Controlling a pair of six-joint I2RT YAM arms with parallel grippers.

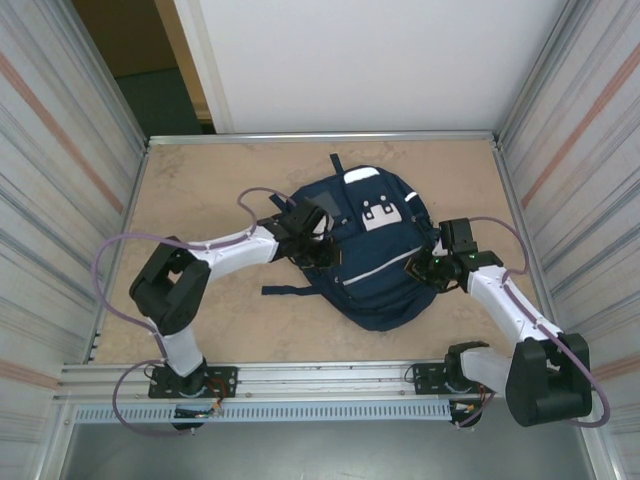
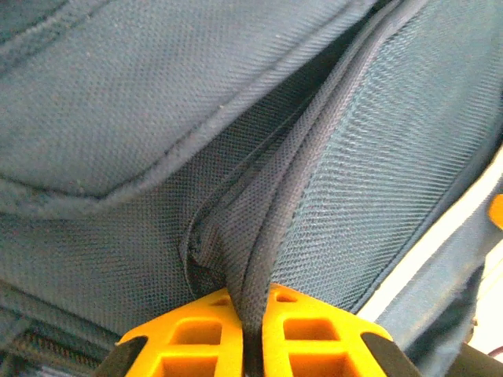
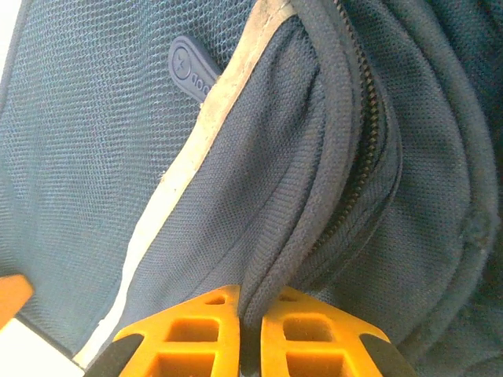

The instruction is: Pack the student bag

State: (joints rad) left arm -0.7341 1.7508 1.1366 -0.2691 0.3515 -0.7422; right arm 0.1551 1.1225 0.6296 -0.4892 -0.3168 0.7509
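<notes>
The big blue student bag [image 1: 375,285] lies flat on the pale, stone-look desk [image 1: 200,190], right between the two grippers. The left gripper [image 1: 312,243] bites into the bag's left edge. The right gripper [image 1: 422,268] bites into its right edge.

Up close, the left gripper [image 2: 253,310] is squeezed tight on a thin fold of the bag [image 2: 157,118]. The fold sticks up from between the two orange fingers [image 2: 196,345] like a dark rolled rim. The cloth around it is rough and woven, with tiny dots in the weave. A fat, padded flap sits above and to the left of this gripper.

The right gripper [image 3: 250,306] is also clamped shut on a fold of the bag [image 3: 94,173]. Its orange fingers [image 3: 189,338] have square holes in them, like a waffle. Just to the right of the pinched fold runs a zip [image 3: 365,133] with small metal teeth, curving away. To the left of the fold runs a white stripe [image 3: 212,118], a bit worn at the edge. Past the stripe lies a small, smooth blue rubber tab [image 3: 192,72] on netted cloth.

From above, a pale square patch [image 1: 380,213] sits on the bag between the grippers. A dark strap [image 1: 290,290] trails onto the desk near the left gripper.
</notes>
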